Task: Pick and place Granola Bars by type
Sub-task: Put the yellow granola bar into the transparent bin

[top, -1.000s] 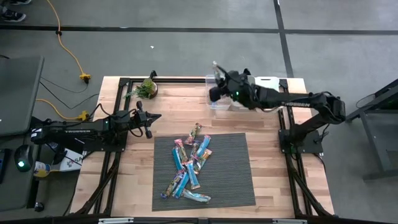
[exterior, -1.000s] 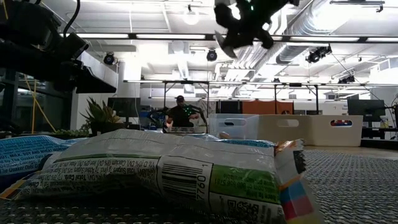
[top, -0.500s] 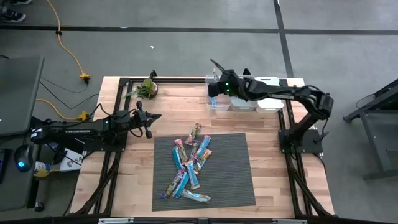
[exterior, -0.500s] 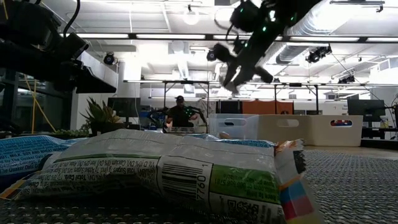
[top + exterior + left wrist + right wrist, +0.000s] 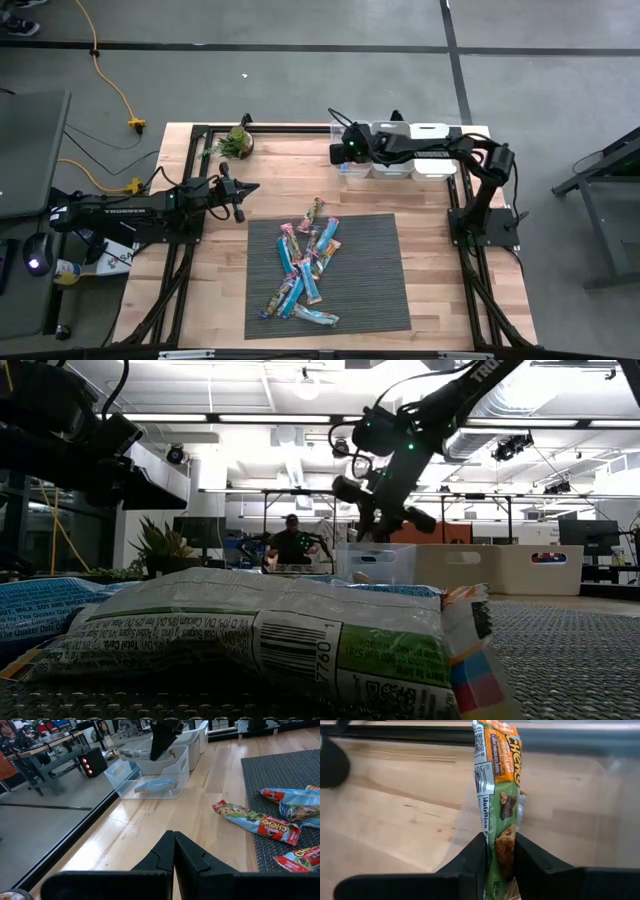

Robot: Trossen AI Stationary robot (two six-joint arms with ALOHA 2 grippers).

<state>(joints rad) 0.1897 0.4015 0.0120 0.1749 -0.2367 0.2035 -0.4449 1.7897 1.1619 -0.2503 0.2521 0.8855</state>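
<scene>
right gripper (image 5: 499,851) is clamped on a slim green-and-orange wrapped granola bar (image 5: 499,795); the bar's long axis runs straight out past the fingers (image 5: 472,855), pinched near one end, the rest sticking out free; in the high view that gripper (image 5: 340,152) hangs over the clear plastic bin (image 5: 352,176) at the far edge of the wooden table (image 5: 220,300), the first of a row of three small tubs; low view puts the gripper (image 5: 385,520) just above that bin's rim, nose down; so the bin lies directly below the bar, and my read is the next move is a short drop or lower and release; left wrist view shows one light blue bar (image 5: 155,785) already lying flat in that bin (image 5: 172,777); whether green belongs with blue there I can't judge

left gripper (image 5: 173,851) is shut on nothing, parked well to the left of the bin, near the small potted green plant (image 5: 237,142); right arm is clearly the nearer one to the bin

remaining pile of mixed wrapped bars (image 5: 305,265) sits on the dark ribbed mat (image 5: 375,290), well on the near side of the bin
</scene>
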